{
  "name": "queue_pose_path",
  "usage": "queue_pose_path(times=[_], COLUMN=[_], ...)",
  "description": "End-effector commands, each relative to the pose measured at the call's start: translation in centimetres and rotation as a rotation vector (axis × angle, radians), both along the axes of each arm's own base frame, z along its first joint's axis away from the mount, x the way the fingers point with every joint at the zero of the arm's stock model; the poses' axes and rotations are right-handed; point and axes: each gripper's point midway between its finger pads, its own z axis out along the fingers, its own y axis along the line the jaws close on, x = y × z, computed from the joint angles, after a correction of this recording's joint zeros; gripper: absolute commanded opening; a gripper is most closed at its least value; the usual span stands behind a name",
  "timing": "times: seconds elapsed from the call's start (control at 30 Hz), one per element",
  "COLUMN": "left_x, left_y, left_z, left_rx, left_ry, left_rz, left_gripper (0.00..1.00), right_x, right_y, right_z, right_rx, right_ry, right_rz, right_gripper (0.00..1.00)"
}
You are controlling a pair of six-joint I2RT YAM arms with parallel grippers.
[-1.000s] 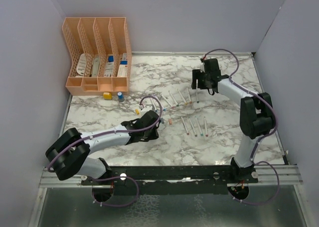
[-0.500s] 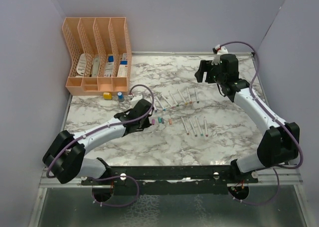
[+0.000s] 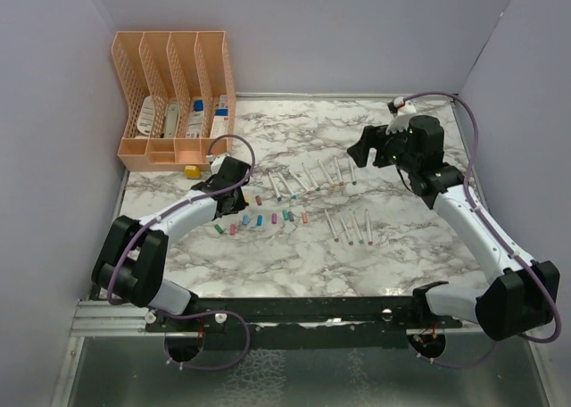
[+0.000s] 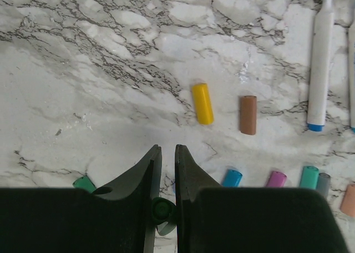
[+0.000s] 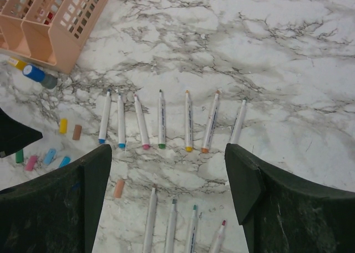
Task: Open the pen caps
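Here the pens [image 5: 161,119] lie on the marble table [image 3: 393,246] in two rows: seven side by side in the far row, four more in the near row, their fine tips bare. The pen caps [image 3: 259,220] lie loose just left of the near row, apart from every pen. The left wrist view shows a yellow cap [image 4: 202,103] and a brown cap [image 4: 248,115] side by side, with blue, pink and teal ones closer to the camera.

The left gripper [image 4: 165,148] sits low beside this scatter, its fingers pressed almost together with only a thin slit between. A green cap [image 4: 161,210] shows end-on in that slit, near the finger roots; whether it is clamped I cannot tell.

The right gripper [image 5: 166,153] hangs above the far row, fingers spread wide with nothing between them.

A peach organiser [image 3: 174,99] stands in the far left corner. A yellow block [image 5: 16,63] and a blue-topped bottle [image 5: 34,72] rest at its foot, with the left arm's wrist close beside them.
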Motion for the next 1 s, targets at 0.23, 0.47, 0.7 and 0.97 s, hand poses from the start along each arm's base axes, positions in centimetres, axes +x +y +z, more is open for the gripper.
queue_pose_path(times=[0.23, 0.47, 0.7, 0.97], left_x=[0.8, 0.1, -0.5, 0.9], left_y=[1.2, 1.6, 2.1, 2.3], left_z=[-1.6, -2.5, -2.4, 3.2], left_rx=[0.037, 0.034, 0.034, 0.011], left_ry=[0.057, 0.092, 0.098, -0.021], left_rz=[-0.018, -0.020, -0.009, 0.008], left_gripper=[0.07, 0.30, 0.53, 0.67], right_x=[-1.9, -2.1, -2.3, -2.4], right_y=[0.5, 0.4, 0.3, -0.4], right_z=[0.5, 0.5, 0.6, 1.6], right_rx=[0.031, 0.031, 0.032, 0.024], right_ry=[-0.005, 0.001, 0.004, -0.005], right_rz=[0.054, 0.055, 0.052, 0.008], right_gripper=[0.82, 0.82, 0.82, 0.83])
